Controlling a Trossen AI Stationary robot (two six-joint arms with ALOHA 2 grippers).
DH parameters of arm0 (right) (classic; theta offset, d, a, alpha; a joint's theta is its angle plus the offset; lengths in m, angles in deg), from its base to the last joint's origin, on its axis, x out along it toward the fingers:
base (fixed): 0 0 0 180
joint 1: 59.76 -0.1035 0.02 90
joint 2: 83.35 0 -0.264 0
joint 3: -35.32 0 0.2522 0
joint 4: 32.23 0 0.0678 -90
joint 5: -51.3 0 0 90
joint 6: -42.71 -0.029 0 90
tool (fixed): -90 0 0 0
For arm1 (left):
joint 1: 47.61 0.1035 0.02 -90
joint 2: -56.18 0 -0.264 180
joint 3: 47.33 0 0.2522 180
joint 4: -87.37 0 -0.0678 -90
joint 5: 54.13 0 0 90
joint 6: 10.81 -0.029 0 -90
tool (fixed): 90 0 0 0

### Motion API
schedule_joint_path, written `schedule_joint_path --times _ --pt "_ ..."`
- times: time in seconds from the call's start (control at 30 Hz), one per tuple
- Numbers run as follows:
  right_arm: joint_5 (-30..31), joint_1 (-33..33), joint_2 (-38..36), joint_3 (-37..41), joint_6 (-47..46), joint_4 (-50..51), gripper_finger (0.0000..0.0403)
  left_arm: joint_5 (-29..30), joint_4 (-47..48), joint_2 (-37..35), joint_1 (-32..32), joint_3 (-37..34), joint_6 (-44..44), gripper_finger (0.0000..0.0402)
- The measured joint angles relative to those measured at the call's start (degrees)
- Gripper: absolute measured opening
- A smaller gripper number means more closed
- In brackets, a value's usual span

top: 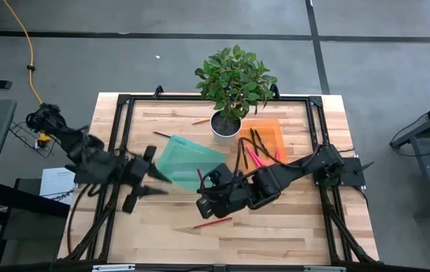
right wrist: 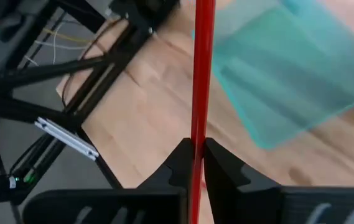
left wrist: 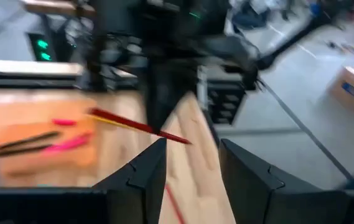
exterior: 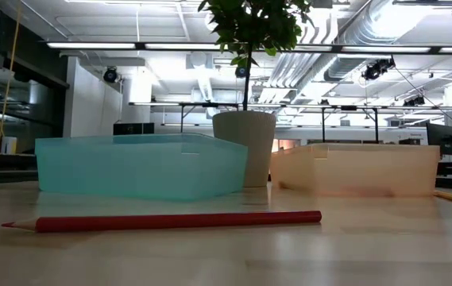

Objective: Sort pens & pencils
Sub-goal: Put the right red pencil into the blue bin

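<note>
Your right gripper (right wrist: 196, 152): clenched on a red pencil (right wrist: 201, 74), held beside the green tray (top: 188, 157). Your left gripper (left wrist: 192, 165): fingers spread, grasping nothing, near that tray's other side. On the table (top: 290, 227): another red pencil (top: 212, 222) in front. In the orange tray (top: 267, 132): your pink and black pens (top: 254, 155). Behind both trays: a potted plant (top: 233, 79).

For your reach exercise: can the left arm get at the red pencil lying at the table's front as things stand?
Probably yes. The left gripper is open and empty, and bare table lies between it and the red pencil. The right gripper, shut on another pencil, hovers close by.
</note>
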Motion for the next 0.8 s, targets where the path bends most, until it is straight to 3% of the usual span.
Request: schedule_joint_path --times 0.17,0.4,0.8 --pt "2.51 0.08 -0.02 -4.33 3.41 1.86 0.0016 -3.76 -3.24 -3.28 7.05 0.00 -1.63 0.0134" --pt "4.20 0.42 -0.63 -4.67 8.88 -1.85 0.0016 -14.36 -10.87 -2.88 14.30 0.03 -2.93 0.0133" --pt "4.16 0.47 -0.63 -4.68 12.01 -3.92 0.0016 -19.54 -10.48 0.51 19.88 -0.02 -2.47 0.0133"
